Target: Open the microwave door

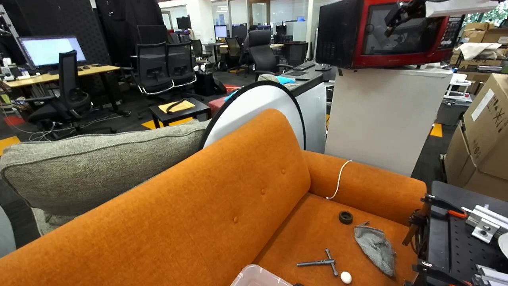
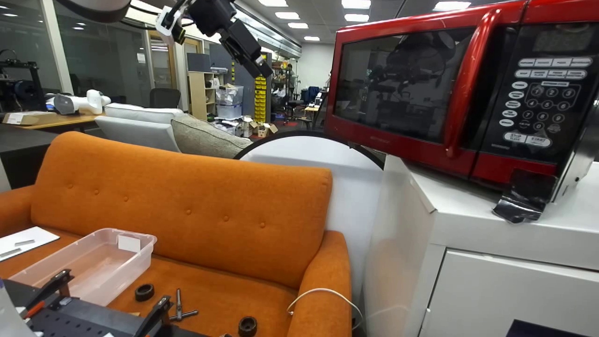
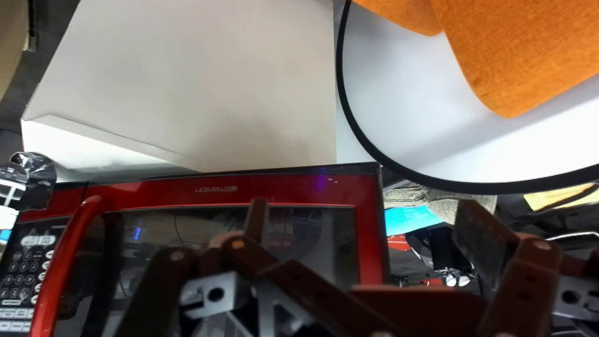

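The red microwave (image 2: 543, 154) with a dark side casing (image 1: 337, 35) stands on a white cabinet. Its door (image 2: 398, 84) is shut, with a dark glass window in a red frame. The door also shows in the wrist view (image 3: 304, 187), upside down. The red vertical handle (image 2: 470, 79) is beside the keypad; in the wrist view the handle (image 3: 65, 267) is at the far left. My gripper (image 3: 367, 224) is open with nothing between its fingers. In the exterior views the gripper (image 1: 393, 24) is in front of the door, and the gripper (image 2: 255, 63) shows apart from the microwave, away from the handle.
The white cabinet (image 1: 385, 115) bears the microwave; black tape (image 2: 524, 196) is at its front corner. An orange sofa (image 2: 187, 196) and a round white reflector (image 2: 346, 164) stand beside the cabinet. A clear bin (image 2: 93, 267) and small parts lie on the sofa.
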You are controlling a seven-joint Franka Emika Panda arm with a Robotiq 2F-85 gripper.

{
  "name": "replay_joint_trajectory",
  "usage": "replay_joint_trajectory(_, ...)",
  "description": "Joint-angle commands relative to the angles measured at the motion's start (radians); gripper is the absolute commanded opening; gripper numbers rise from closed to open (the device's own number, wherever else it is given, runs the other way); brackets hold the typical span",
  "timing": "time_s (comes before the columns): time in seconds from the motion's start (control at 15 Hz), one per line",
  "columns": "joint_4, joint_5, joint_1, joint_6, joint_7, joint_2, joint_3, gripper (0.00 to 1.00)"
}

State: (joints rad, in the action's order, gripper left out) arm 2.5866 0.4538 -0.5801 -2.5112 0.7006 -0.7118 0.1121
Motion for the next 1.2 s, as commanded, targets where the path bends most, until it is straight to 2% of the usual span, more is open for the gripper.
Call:
replay_joint_trajectory(0.0,-0.06,0.038,-0.082,-0.035,0.047,0.063,-0.01,1.0)
replay_joint_trajectory(0.33,-0.143,0.087,-0.222,-0.07,0.062,0.134,-0.042,1.0)
replay_joint_trajectory(0.6,-0.207,0.176,-0.332,-0.083,0.129,0.197,-0.034,1.0)
replay_joint_trajectory(0.67,-0.219,0.189,-0.339,-0.077,0.144,0.203,-0.045,1.0)
replay_joint_trajectory(0.73,-0.188,0.156,-0.293,-0.056,0.1,0.172,-0.07,1.0)
replay_joint_trajectory(1.13,-0.211,0.174,-0.305,-0.056,0.129,0.194,-0.07,1.0)
